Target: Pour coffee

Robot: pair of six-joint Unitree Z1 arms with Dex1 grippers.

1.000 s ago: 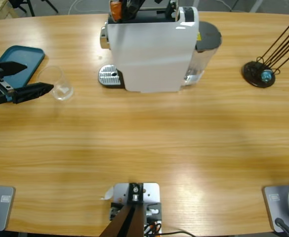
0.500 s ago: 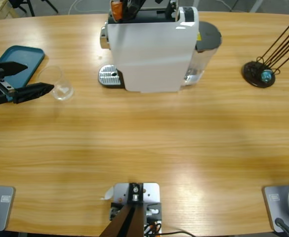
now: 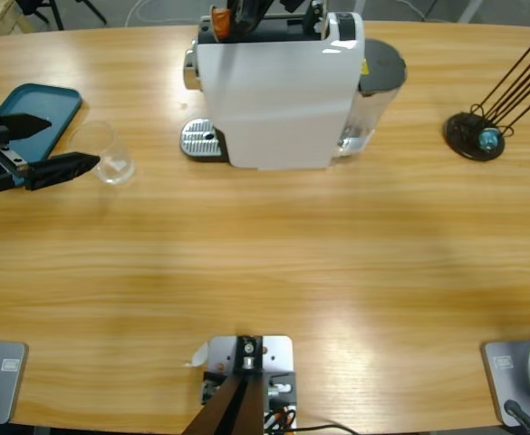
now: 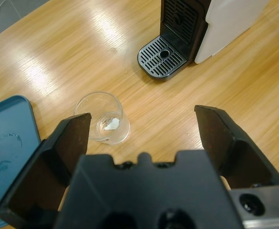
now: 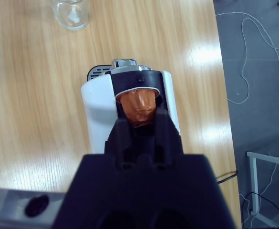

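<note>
Having released an orange coffee capsule (image 5: 138, 108) from my right end effector (image 5: 139, 125), I keep the two jaws open directly over the open slot in the top of the white coffee machine (image 3: 278, 95). From the right wrist view the capsule sits right at the mouth of that slot, foil rim toward the machine, so it appears lined up to drop in. The open jaws are at the capsule's body, which leaves the rim free to seat.

My left end effector (image 3: 54, 145) hangs released, jaws spread wide, just beside the empty clear glass (image 4: 102, 118) and not touching it. The spread looks wide enough to take the glass between the jaws, which I judge is why it waits there: the glass has to go onto the round metal drip tray (image 4: 161, 58) under the spout before any coffee can run. The glass stands upright on the wooden surface (image 3: 265, 263), between the teal tray (image 3: 36, 110) and the machine, well apart from the drip tray.

So the pour itself is not yet begun; loading the capsule and setting the glass both come first.
</note>
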